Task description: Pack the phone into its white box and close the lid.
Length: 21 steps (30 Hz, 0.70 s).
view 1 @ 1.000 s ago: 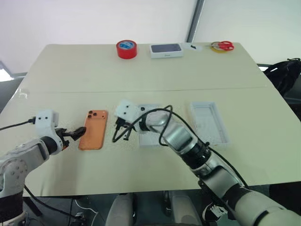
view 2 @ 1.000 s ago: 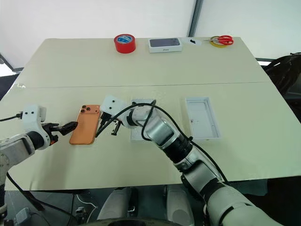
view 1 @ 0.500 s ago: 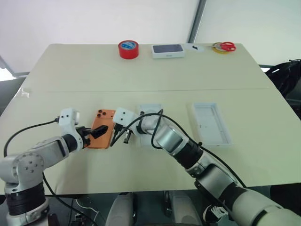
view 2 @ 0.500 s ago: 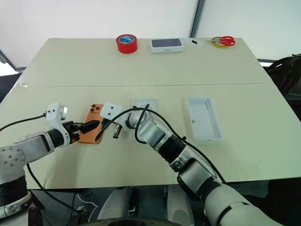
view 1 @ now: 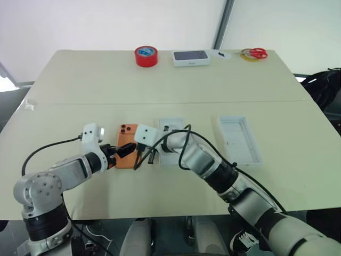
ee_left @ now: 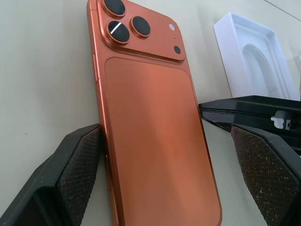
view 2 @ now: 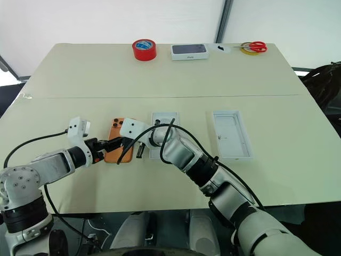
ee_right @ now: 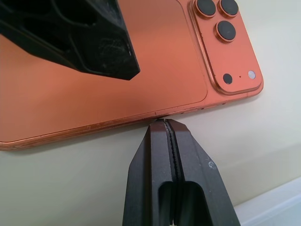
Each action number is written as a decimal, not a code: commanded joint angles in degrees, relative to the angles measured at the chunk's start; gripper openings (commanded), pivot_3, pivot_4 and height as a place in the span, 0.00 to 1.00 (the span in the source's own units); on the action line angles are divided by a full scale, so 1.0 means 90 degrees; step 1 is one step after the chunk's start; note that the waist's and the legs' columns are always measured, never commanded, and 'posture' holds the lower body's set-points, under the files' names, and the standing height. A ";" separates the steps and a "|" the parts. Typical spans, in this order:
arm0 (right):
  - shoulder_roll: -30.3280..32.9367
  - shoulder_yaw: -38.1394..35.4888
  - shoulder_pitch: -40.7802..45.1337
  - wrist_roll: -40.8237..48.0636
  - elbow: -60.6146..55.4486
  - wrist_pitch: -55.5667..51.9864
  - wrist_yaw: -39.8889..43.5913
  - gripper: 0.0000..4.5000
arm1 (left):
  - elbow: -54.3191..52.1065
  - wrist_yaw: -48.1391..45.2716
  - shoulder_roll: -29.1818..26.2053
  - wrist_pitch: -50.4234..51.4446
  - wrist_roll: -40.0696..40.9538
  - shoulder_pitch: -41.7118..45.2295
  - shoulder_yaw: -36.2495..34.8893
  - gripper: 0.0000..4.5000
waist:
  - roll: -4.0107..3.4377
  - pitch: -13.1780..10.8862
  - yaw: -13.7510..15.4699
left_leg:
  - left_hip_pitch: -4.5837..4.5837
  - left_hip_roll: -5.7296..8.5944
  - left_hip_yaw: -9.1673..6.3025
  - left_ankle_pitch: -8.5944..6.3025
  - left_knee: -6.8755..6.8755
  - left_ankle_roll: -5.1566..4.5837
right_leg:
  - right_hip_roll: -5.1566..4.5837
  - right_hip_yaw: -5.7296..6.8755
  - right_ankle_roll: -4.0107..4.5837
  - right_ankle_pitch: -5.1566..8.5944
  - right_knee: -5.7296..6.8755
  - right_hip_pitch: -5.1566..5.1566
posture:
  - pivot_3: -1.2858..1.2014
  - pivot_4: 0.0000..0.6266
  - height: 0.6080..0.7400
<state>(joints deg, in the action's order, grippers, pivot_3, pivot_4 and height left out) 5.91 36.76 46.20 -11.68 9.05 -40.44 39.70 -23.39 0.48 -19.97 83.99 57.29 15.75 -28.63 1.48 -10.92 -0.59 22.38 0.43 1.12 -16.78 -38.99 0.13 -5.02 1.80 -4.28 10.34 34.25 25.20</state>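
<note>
While the phone lies back-up on the cream table, its three-lens camera cluster toward the far edge, both arms converge on it from opposite long sides. Left gripper: its two black fingers are spread wide and straddle the near end of the phone; in the left wrist view one textured pad touches the phone's left long edge, the other pad stands apart from the right edge, so the phone is bracketed but not clamped. Right gripper: its fingers are pressed flat together with nothing between them, and their joined tip meets the phone's right long edge at table level, as the right wrist view shows. White box: open and lying just beside the phone on its right, partly covered by the right arm and its cable; the left wrist view shows a white tray with a rounded recess in that place, and whether this is an insert sitting in the base cannot be told. Lid: hollow side up, well apart to the right. Far edge of the table: a red tape roll, a white box with a dark top face, and red-handled scissors.
</note>
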 commanded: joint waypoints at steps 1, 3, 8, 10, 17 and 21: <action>-0.0093 0.0117 -0.0050 0.0003 -0.0163 0.0080 0.0113 0.00 | -0.0191 -0.0101 0.0202 0.0238 0.0452 0.0174 0.0080 0.99 | 0.0000 0.0000 0.0001 | 0.0000 0.0000 -0.0001 0.0000 0.0000 0.0000 | 0.0000 0.0001 0.0000 0.0000 0.0000 0.0000 | 0.52 0.24 0.94; -0.0106 0.0112 -0.0060 -0.0015 -0.0165 0.0083 0.0122 0.00 | -0.0210 -0.0123 0.0188 0.0279 0.0438 0.0214 0.0031 0.99 | 0.0001 0.0000 -0.0001 | 0.0000 0.0000 -0.0001 0.0000 0.0000 0.0000 | 0.0000 0.0001 0.0002 0.0001 -0.0001 -0.0002 | 0.52 0.24 0.94; -0.0123 0.0107 -0.0094 -0.0046 -0.0181 0.0072 0.0139 0.00 | -0.0016 -0.0139 0.0102 0.0330 0.0453 0.0271 -0.0238 0.99 | 0.0001 0.0000 -0.0027 | 0.0000 -0.0004 -0.0001 0.0000 0.0000 0.0000 | 0.0004 0.0001 0.0001 0.0001 0.0000 0.0001 | 0.52 0.24 0.94; -0.0126 0.0107 -0.0096 -0.0050 -0.0176 0.0072 0.0142 0.00 | 0.0067 -0.0142 0.0033 0.0349 0.0397 0.0287 -0.0283 0.99 | 0.0001 0.0000 -0.0028 | 0.0000 -0.0005 -0.0001 0.0000 0.0000 0.0000 | 0.0005 0.0001 0.0002 0.0001 0.0000 0.0002 | 0.52 0.24 0.94; -0.0125 0.0120 -0.0123 -0.0060 -0.0205 0.0032 0.0139 0.00 | 0.0424 -0.0115 -0.0043 0.0290 0.0452 0.0410 -0.0733 0.94 | 0.0001 0.0000 -0.0037 | 0.0000 -0.0007 -0.0001 0.0000 0.0001 0.0000 | 0.0006 0.0001 0.0004 0.0002 0.0000 0.0004 | 0.52 0.24 0.94; -0.0113 0.0133 -0.0143 -0.0082 -0.0239 0.0010 0.0135 0.00 | 0.0427 -0.0173 -0.0077 0.0300 0.0500 0.0412 -0.0781 0.60 | 0.0001 0.0000 -0.0040 | 0.0000 -0.0007 0.0000 0.0000 0.0001 0.0000 | 0.0006 0.0001 0.0003 0.0002 -0.0001 0.0005 | 0.52 0.24 0.94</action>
<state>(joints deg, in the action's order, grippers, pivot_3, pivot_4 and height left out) 5.49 36.91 45.63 -12.50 8.50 -40.20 40.07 -18.34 -0.17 -20.12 87.15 59.99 18.50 -35.05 1.49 -10.92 -0.95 22.38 0.36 1.12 -16.78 -38.99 0.13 -4.97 1.81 -4.25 10.36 34.25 25.24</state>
